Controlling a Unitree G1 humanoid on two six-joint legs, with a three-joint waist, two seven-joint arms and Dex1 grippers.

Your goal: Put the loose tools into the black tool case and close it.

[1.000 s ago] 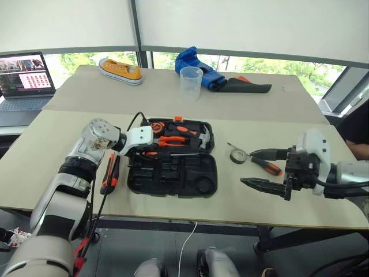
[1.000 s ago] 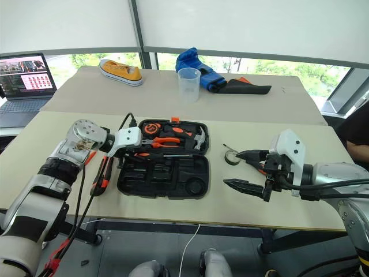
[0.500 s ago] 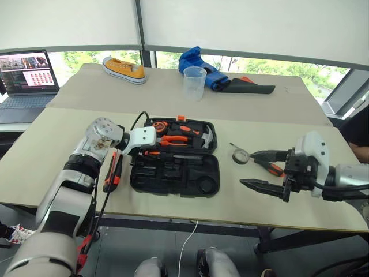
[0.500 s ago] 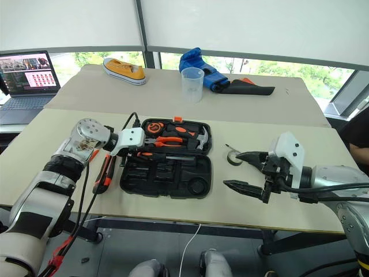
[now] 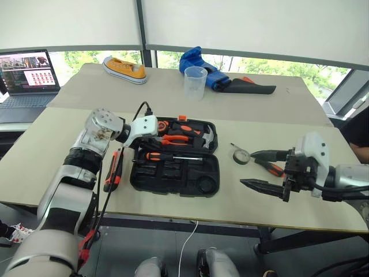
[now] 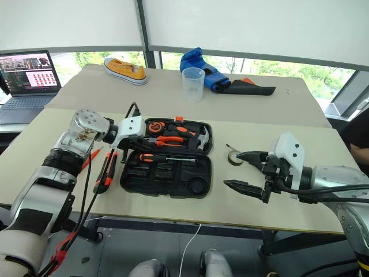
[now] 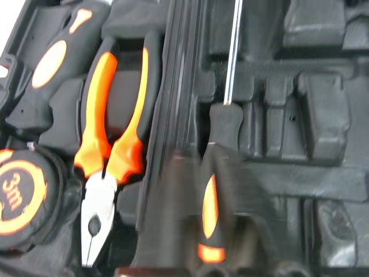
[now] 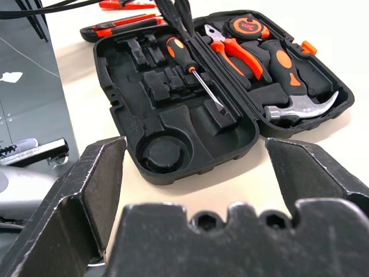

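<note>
While the left claw (image 8: 176, 12) hangs pressed together and empty just above the handle end of an orange-and-black screwdriver (image 5: 168, 156), the right claw (image 5: 260, 168) hovers spread wide over the bare surface (image 5: 242, 199) to the right of the black tool case (image 5: 173, 180), holding nothing. That screwdriver lies in the case's front half along the hinge, its steel shaft pointing toward the right arm. The case is a flat black clamshell lying open near the middle of the surface, its front half a set of moulded recesses with a round well at one corner, and a small orange latch (image 5: 178, 118) on the far edge. Its rear half holds orange-handled pliers (image 5: 175, 138), a steel-headed hammer (image 5: 203, 135) and a round tape measure (image 7: 17, 199). Left of the case, on the surface, lies an orange-black utility knife (image 5: 113, 169). Between the case and the right claw sit a small black tape roll (image 5: 241, 154) and a second screwdriver (image 5: 268, 167).
</note>
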